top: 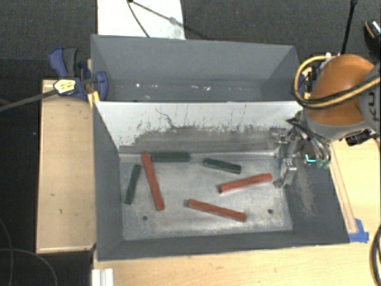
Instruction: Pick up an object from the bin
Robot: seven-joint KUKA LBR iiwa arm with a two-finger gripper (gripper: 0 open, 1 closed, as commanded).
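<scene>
Well, pincer (284,174): hung at right side of bin (110,177); open or closed, could not tell.
Nearest: right end of red bar (244,183).

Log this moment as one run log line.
gripper: low at bin right side | nearest: red stick, right end beside gripper | held: nothing seen | rest: two more red sticks, three green sticks scattered
</scene>
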